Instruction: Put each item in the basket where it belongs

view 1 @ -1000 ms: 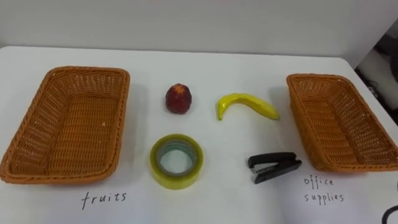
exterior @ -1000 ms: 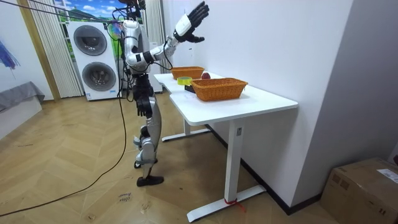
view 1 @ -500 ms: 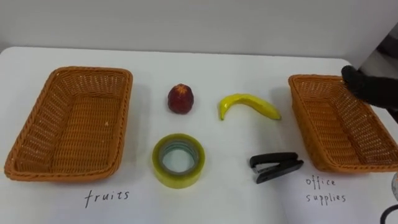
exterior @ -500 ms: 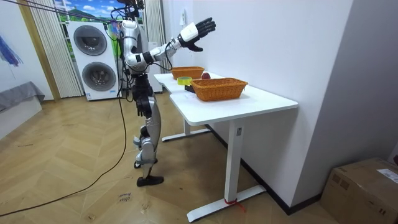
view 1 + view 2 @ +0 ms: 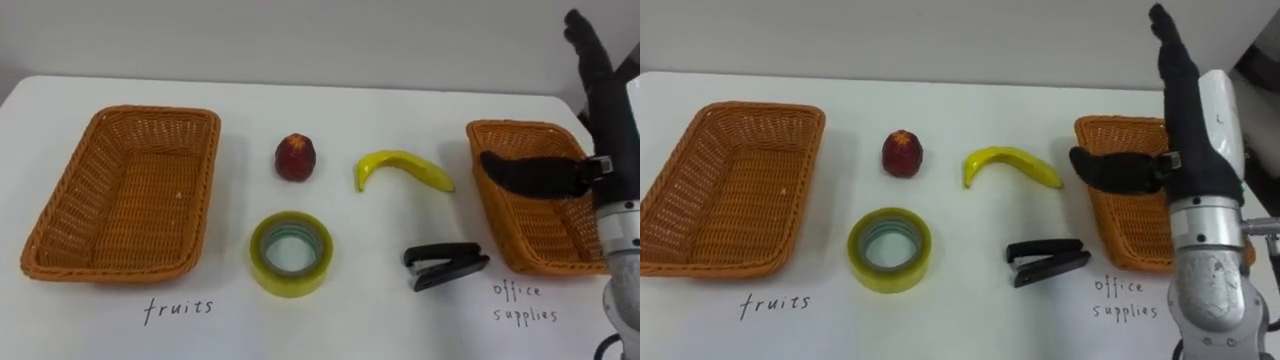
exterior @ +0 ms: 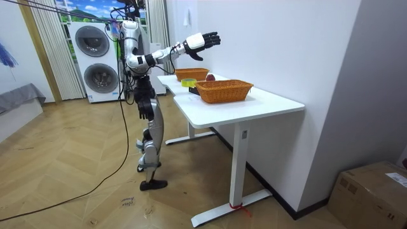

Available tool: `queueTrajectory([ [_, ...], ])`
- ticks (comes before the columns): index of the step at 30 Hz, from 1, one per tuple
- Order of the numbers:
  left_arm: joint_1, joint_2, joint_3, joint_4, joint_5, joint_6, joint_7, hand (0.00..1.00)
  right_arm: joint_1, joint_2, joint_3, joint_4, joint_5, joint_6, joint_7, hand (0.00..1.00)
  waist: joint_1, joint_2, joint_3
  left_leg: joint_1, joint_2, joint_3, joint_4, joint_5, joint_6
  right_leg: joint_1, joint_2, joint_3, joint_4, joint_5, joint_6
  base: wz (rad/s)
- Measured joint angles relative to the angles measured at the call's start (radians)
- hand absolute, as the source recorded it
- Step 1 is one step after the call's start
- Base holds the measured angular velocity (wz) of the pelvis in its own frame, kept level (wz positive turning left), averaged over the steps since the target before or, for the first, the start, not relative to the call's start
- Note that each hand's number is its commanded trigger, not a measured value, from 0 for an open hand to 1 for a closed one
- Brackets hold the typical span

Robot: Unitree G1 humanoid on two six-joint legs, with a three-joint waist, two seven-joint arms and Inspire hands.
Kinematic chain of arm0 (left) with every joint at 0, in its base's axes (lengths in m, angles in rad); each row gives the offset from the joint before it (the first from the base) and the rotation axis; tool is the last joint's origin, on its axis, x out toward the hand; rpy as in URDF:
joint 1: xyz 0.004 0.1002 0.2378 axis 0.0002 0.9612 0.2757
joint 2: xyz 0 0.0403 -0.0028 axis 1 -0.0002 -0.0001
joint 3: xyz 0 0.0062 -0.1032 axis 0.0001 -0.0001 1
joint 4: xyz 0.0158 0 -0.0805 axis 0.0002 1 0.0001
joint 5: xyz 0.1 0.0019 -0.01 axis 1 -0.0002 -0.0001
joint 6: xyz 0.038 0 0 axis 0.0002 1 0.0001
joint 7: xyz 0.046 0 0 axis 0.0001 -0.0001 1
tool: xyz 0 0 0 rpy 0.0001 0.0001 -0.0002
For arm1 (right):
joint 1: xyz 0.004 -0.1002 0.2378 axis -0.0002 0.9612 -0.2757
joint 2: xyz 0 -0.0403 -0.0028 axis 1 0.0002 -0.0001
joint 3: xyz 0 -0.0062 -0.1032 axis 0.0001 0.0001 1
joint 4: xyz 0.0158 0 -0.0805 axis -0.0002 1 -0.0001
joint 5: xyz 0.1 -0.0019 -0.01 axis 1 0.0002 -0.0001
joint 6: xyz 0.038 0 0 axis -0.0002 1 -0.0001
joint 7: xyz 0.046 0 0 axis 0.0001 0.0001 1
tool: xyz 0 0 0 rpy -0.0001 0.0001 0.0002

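The four things lie in a loose square on the white counter between the two baskets, so that each is reachable and none blocks another. The red fruit and the banana sit in the far row. The tape and the stapler sit in the near row. All of them are apart from each other and from the baskets.

The left basket and the right basket are both empty, and handwritten words on the counter below them mark the left for fruit and the right for office supplies. Nothing is sorted yet.

The right hand hangs in the air over the right basket and touches nothing. Its fingers are straight and point up and away, and the thumb is spread wide toward the banana. It holds nothing. This looks like a hand readied for a reach, with the stapler and the banana the nearest things to it.

The counter is plain, smooth and level, so the stapler should lie steady, while the round fruit may roll if nudged. In the room view the robot stands upright at the long side of the counter with its right arm raised over it. There is a white wall behind the counter, a wooden floor underfoot, stacked washers behind the robot and a box in the near corner.
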Motion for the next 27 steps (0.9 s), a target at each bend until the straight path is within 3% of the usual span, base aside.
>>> queueTrajectory([
  [7,-0.022,0.015,0.000,0.001,0.002,0.007,0.002,0.00,0.000,-0.013,0.032,0.018,-0.005,0.057,0.139,0.00,0.002,-0.015,0.0011,-0.003,0.000,-0.002,-0.002,0.000,0.000,-0.003,-0.001,-0.001,-0.001,0.000,0.001,0.00],
  [21,-0.026,0.020,0.000,0.001,0.002,0.009,0.003,0.00,0.000,-0.036,0.030,0.018,-0.022,0.106,0.292,0.00,0.002,-0.022,-0.0011,-0.005,0.000,-0.002,-0.009,0.000,0.000,-0.004,0.000,-0.004,0.000,0.001,0.000,0.00],
  [27,-0.031,0.020,0.000,-0.001,0.002,0.009,0.003,0.00,-0.001,-0.037,0.030,0.018,-0.050,0.110,0.347,0.00,0.003,-0.022,-0.0013,-0.004,0.000,-0.001,-0.004,0.000,0.000,-0.005,0.000,-0.004,0.000,0.001,0.000,0.00],
])
